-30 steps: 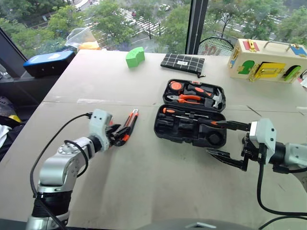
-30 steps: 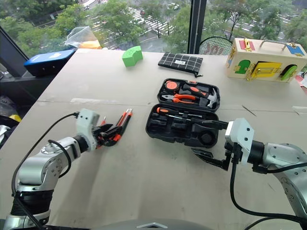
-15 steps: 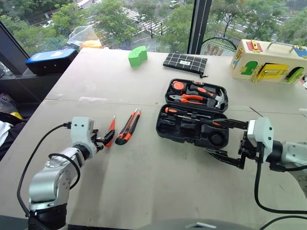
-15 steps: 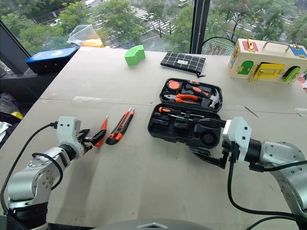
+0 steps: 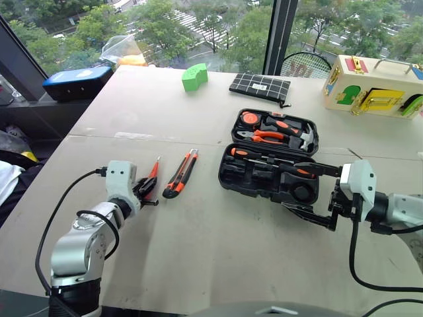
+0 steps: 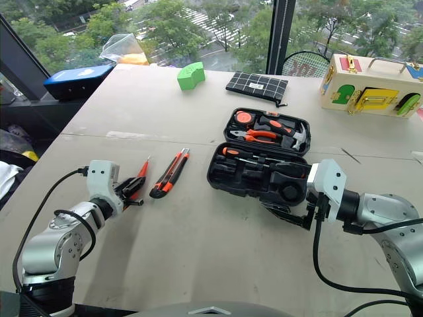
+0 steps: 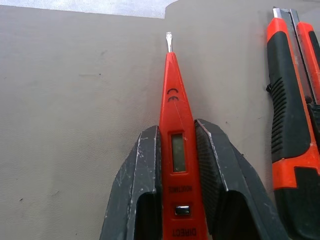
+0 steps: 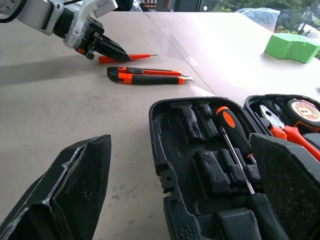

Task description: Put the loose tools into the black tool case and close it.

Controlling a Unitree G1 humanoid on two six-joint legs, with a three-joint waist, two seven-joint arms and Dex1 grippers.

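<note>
The left gripper [image 7: 182, 165] has just been clamped on the small orange tester screwdriver [image 7: 176, 150] (orange-and-black utility knife [image 7: 292, 125] just beside), so lifting toward the open black plastic tool case [image 5: 268, 175] can be begun, while the right gripper [image 5: 310, 195] is held wide apart.

Both arms are silver-grey metal with rounded joint housings, each ending in a boxy white wrist block. A black cable loops from each forearm to its wrist. The left gripper [image 5: 147, 192] and right gripper [image 5: 310, 195] carry black, wedge-shaped fingers [image 7: 137, 200] with scuffed edges and finely textured inner pads.

head eyes look down over the table [image 5: 198, 251]; wrist cameras sit close, low, facing forward.
</note>
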